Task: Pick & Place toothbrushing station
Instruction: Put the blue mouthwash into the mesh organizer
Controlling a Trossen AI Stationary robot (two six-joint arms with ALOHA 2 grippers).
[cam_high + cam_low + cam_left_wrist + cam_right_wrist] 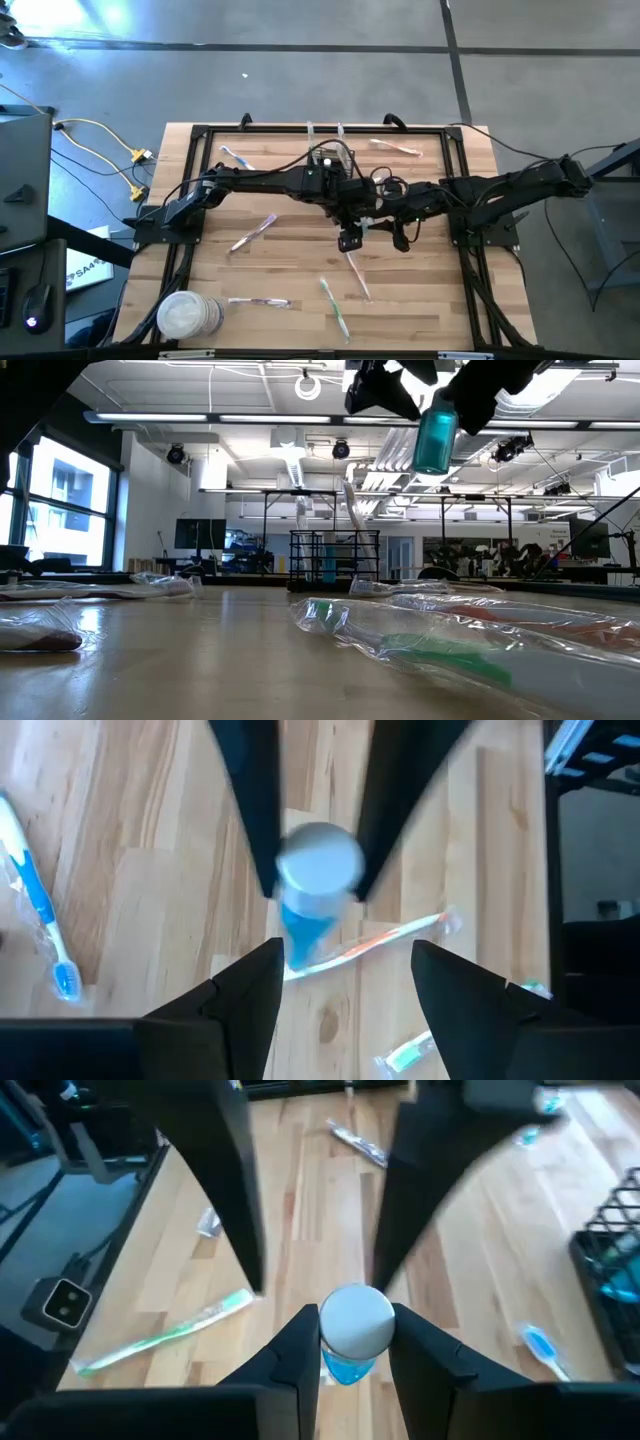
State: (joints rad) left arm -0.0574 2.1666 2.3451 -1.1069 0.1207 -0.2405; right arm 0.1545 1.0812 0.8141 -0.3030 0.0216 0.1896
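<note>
Foreground: a green toothbrush in clear wrapping (440,650) is seen lying on the table (430,300), closest to the low camera.
Toothbrushing station: the black wire-mesh basket (598,1250) is placed upright on the table near its far edge, about in the middle, partly covered by the left arm in the high view.
Bottle: a small blue bottle (434,440) with a pale cap is held in the air above the middle of the table, in front of the basket and apart from it.
Right gripper (356,1316): its jaws are closed on the bottle, just under the cap.
Left gripper (347,948): it is placed opposite the right one; its jaws are spread wide on both sides of the bottle and are not touching it.
Other toothbrushes: several wrapped ones are scattered over the table, among them an orange one (380,937) below the bottle.
White tub (185,315): it is found at the near left corner, well apart from the basket.
</note>
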